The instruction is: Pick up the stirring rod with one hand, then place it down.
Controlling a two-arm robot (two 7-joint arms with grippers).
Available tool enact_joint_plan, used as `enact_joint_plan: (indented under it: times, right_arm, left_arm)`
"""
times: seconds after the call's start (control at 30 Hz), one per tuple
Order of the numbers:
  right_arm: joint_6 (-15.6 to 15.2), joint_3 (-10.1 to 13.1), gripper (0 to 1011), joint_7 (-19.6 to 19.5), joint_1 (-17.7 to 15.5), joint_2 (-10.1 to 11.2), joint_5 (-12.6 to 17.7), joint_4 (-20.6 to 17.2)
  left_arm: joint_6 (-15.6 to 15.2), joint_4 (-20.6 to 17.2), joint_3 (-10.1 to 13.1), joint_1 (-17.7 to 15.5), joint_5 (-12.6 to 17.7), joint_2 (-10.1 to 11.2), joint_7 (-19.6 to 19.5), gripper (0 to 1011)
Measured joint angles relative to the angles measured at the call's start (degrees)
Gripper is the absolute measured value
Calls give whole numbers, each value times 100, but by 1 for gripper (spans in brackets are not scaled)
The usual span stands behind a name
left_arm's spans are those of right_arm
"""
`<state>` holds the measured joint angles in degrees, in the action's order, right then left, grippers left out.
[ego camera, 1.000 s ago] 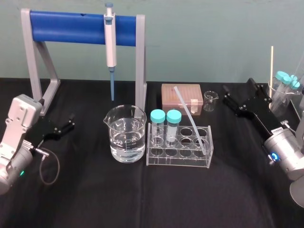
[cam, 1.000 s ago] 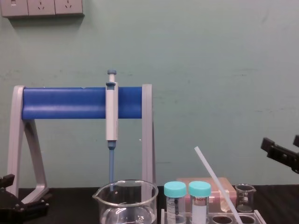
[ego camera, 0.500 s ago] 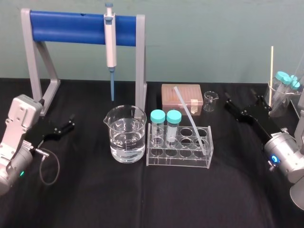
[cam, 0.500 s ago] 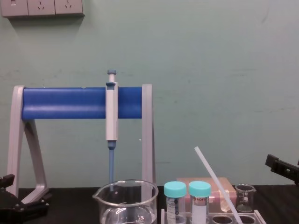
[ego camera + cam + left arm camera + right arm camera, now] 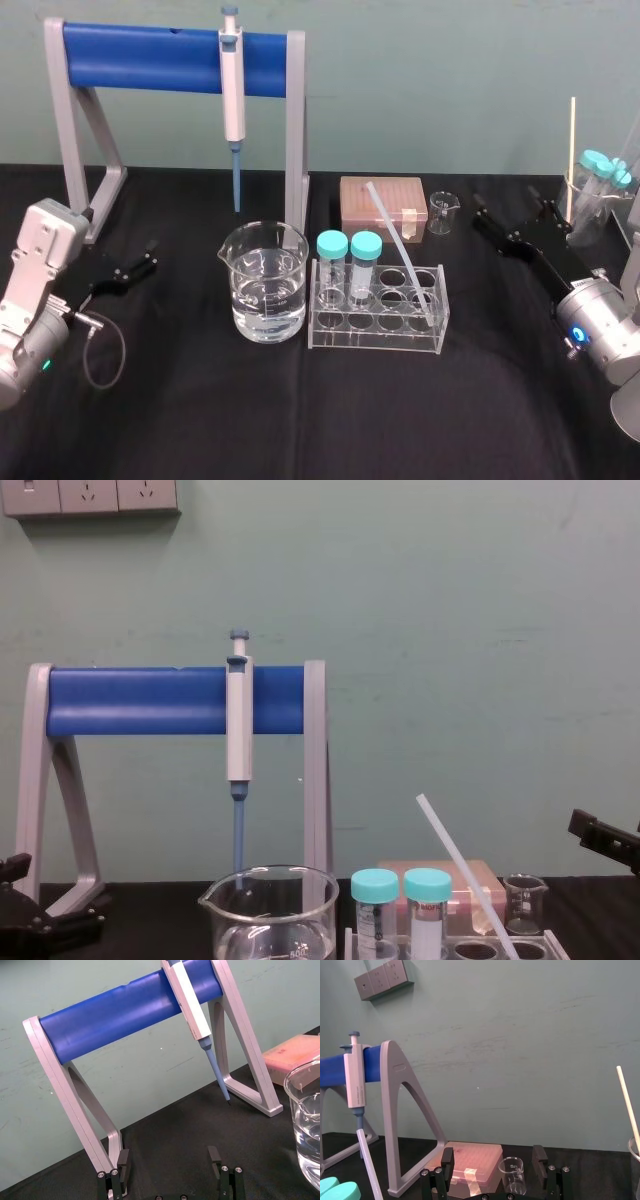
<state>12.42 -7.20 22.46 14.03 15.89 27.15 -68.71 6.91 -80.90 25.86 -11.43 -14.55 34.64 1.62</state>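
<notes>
Backdrop: pale green wall (image 5: 450,80) behind a lab bench.
Surface: black cloth-covered surface (image 5: 300,420) carrying all the glassware.
Stand: grey pipette stand (image 5: 150,58) with a blue crossbar at the rear left; a blue-tipped pipette (image 5: 232,100) hangs from it.
Large beaker: clear large beaker (image 5: 265,285) partly filled with water, centre, just left of the rack.
Rack: clear tube rack (image 5: 375,325) with two teal-capped tubes standing in its left wells.
Tip box: pink tip box (image 5: 375,200) behind the rack, with a small beaker (image 5: 442,212) just to its right.
Right gripper: right gripper (image 5: 510,215) hovers above the surface, to the right of the small beaker and well apart from the rod; its jaws are spread wide and hold nothing.
Left gripper: left gripper (image 5: 148,260) sits parked low at the far left, near the stand's foot, jaws wide and empty.
Stirring rod: translucent white stirring rod (image 5: 398,250) leans tilted in the rack, its foot in a right-hand well and its top slanting back and left over the tip box; nothing touches it.
Progress: early stage by the look of it. The rod is not yet grasped, so the approach, the lift and the set-down all remain.
</notes>
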Motion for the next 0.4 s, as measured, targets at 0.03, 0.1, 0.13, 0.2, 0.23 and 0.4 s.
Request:
enact_joint_plan:
  times: [0.03, 0.1, 0.13, 0.2, 0.23, 0.4]
  right_arm:
    - [1, 0, 1003, 0, 0, 0, 0, 0]
    - [3, -2, 1003, 2, -1, 1, 0, -1]
    - [4, -2, 1003, 3, -2, 2, 0, -2]
    - [6, -2, 1003, 4, -2, 2, -1, -3]
    - [7, -2, 1003, 4, -3, 2, -1, -3]
    - [10, -2, 1003, 7, -3, 2, -2, -3]
  left_arm:
    - [0, 0, 0, 0, 0, 0, 0, 1000]
    - [0, 0, 0, 0, 0, 0, 0, 1000]
    - [0, 0, 0, 0, 0, 0, 0, 1000]
    - [0, 0, 0, 0, 0, 0, 0, 1000]
    - [0, 0, 0, 0, 0, 0, 0, 1000]
    - [0, 0, 0, 0, 0, 0, 0, 1000]
